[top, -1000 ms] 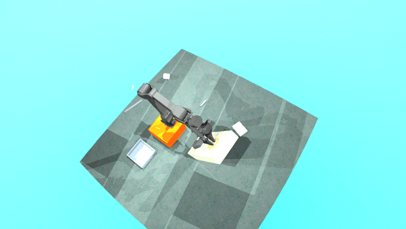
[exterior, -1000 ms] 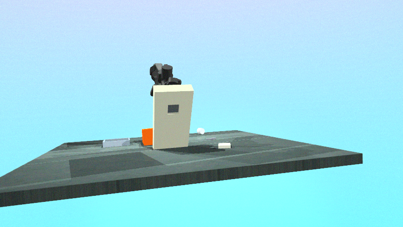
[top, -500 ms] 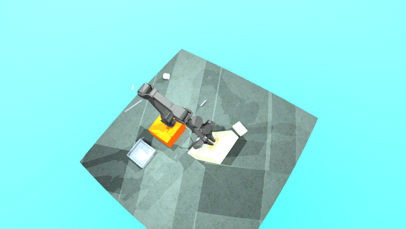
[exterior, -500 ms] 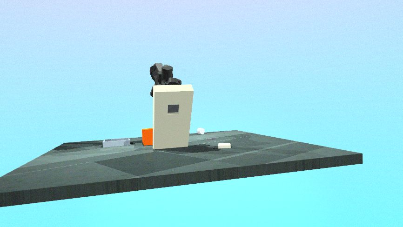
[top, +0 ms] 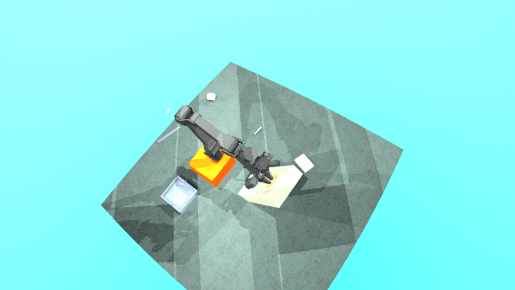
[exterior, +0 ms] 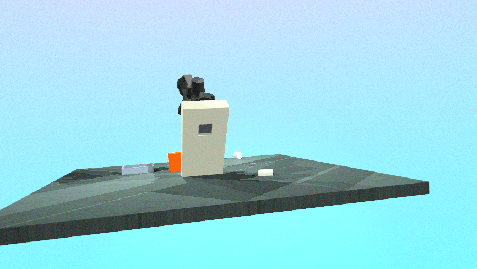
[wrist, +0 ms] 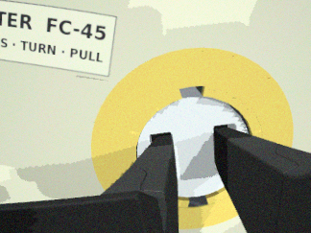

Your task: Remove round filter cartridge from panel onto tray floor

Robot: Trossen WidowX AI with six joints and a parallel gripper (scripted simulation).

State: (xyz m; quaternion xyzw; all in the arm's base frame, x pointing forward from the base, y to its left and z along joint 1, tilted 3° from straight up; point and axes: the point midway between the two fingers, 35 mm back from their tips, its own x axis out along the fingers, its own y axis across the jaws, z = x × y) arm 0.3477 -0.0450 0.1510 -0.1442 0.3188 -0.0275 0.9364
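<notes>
The round white filter cartridge [wrist: 192, 111] sits in the panel [top: 284, 183] [exterior: 203, 153] [wrist: 58, 124], inside a yellow ring [wrist: 115, 138]. Dark notches show above and below the cartridge in the wrist view. My gripper [top: 270, 180] [wrist: 189, 138] is shut on the cartridge, with one fingertip in each of its two slots. The fingers cover the slots' lower parts. In the exterior view the panel hides the fingers and the cartridge's face; a dark rectangular opening [exterior: 205, 128] shows in its back. The pale blue tray [top: 170, 204] [exterior: 136, 169] stands apart from the panel, with low walls.
An orange block [top: 207, 165] [exterior: 174, 162] stands under the arm's base, between tray and panel. A cream block [top: 304, 163] [exterior: 265, 172] lies beside the panel. A white round piece [top: 211, 96] [exterior: 237, 155] and a small grey bar [top: 257, 131] lie farther off.
</notes>
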